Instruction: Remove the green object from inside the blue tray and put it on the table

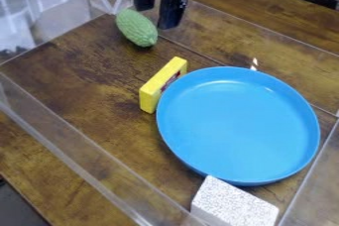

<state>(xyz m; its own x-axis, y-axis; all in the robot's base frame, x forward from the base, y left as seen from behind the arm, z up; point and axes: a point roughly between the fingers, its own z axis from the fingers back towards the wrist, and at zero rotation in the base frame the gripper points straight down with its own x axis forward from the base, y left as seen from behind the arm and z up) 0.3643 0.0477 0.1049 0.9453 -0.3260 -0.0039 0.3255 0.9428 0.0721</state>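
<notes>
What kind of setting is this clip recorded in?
Probably a lab test bench, not a home: a wooden table fenced by clear plastic walls, one robot gripper overhead, and toy-like props such as a blue tray and green object.

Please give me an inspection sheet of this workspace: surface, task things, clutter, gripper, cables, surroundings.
Surface: dark wooden table, glossy.
Task things: green object lies on the table, outside the blue tray; nothing lies in the tray.
Clutter: yellow block at the tray's left rim; speckled sponge at its near rim.
Gripper: gripper beside the green object, jaws open, holding nothing.
Cables: nothing seen.
Surroundings: clear plastic walls around the table.
</notes>
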